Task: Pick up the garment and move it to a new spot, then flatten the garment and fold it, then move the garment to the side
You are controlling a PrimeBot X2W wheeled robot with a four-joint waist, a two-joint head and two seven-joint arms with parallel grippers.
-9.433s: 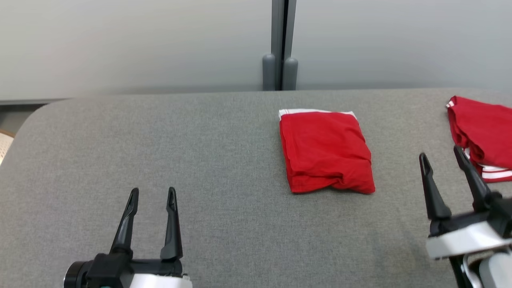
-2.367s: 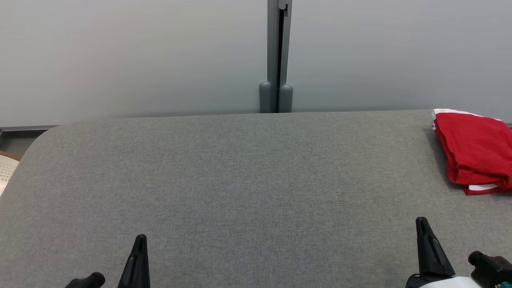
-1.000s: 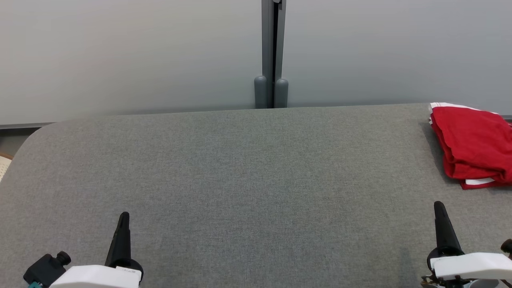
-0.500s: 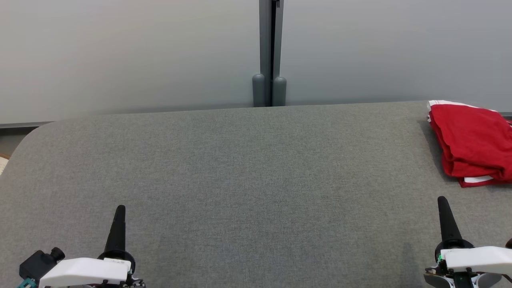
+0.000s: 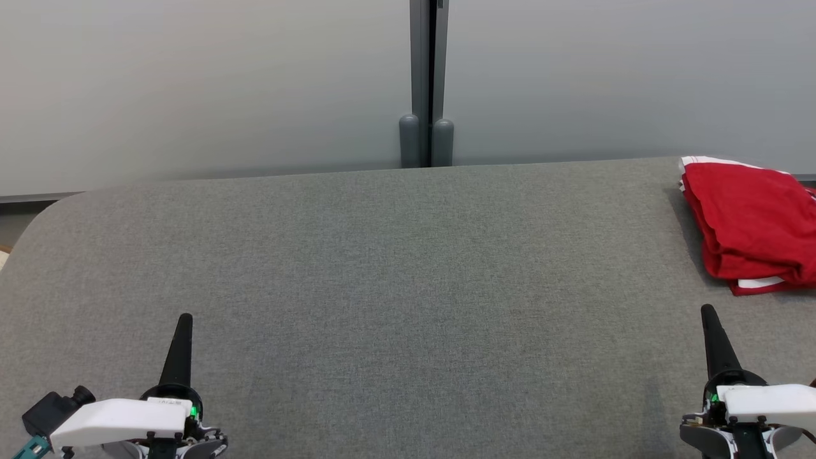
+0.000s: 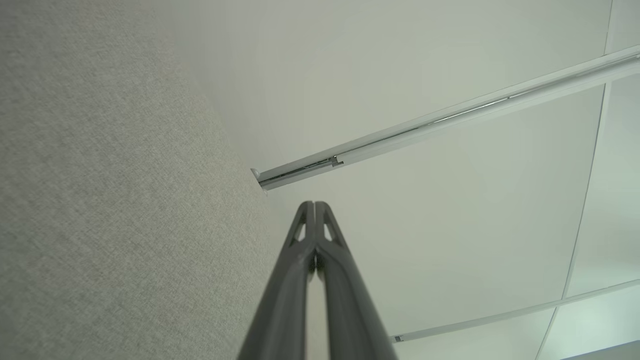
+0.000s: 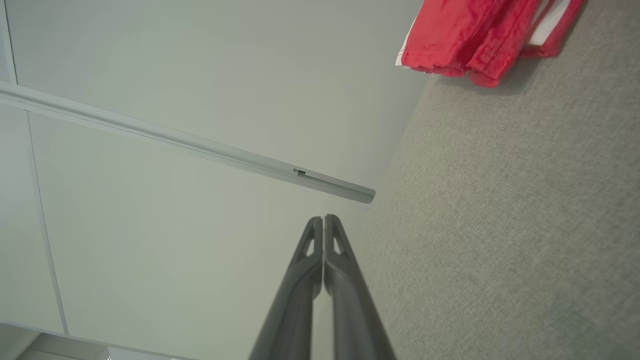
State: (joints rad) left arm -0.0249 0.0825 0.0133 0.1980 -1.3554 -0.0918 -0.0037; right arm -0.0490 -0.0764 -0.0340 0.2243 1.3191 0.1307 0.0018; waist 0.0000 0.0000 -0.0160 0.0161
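1. The garment (image 5: 749, 223), red with white trim, lies folded in a soft pile ahead of the right pincer (image 5: 708, 310) and off to its outer side, by the far edge of the desk (image 5: 408, 268).
2. It looks light and limp, so I'd pinch the folded edge through all layers.
3. I count one red pile (one piece or two, I cannot tell) and two pincers. The left pincer (image 5: 183, 317) is well apart from it. Both are pressed together and hold nothing.

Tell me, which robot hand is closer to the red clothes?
The right hand, at the head view's lower right: the red garment lies just beyond it. The left hand sits far across the grey table.
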